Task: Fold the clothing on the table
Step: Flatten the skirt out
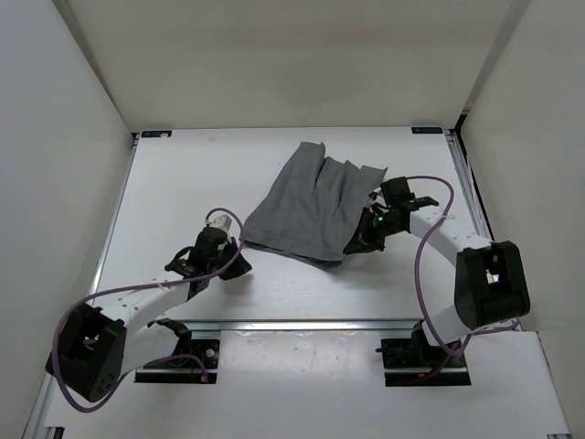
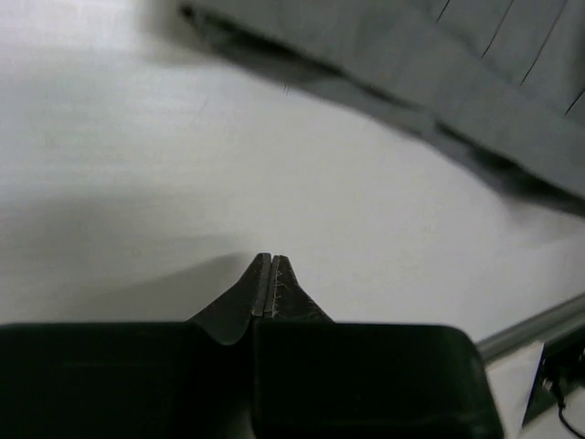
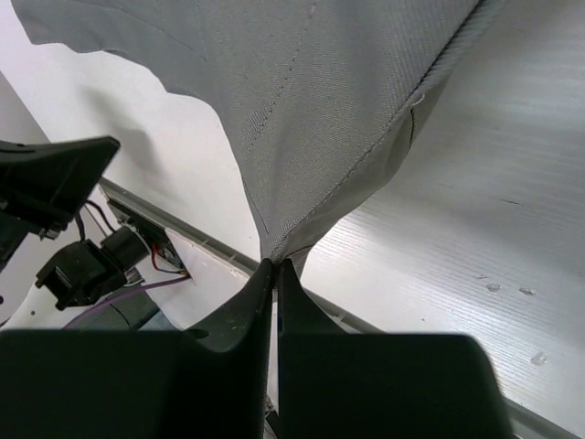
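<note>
right gripper [image 3: 275,267] pinched shut on the 5 o'clock corner of the thin medium-grey pleated skirt [image 1: 315,206], left gripper [image 2: 271,262] shut and empty just above the flat white tabletop [image 1: 183,174], skirt edge at its 1 o'clock, skirt spread mid-table

No legible text, blue corner labels [image 1: 155,133] on the table [image 1: 183,183] too small to read

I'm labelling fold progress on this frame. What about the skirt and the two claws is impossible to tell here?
Right wrist view: how much skirt sits inside the shut right claw, hidden between its jaws.
Left wrist view: beyond the shut left claw, the skirt is blurred and cut off by the top edge.
Top view: both claws' tips, too small and dark.
</note>
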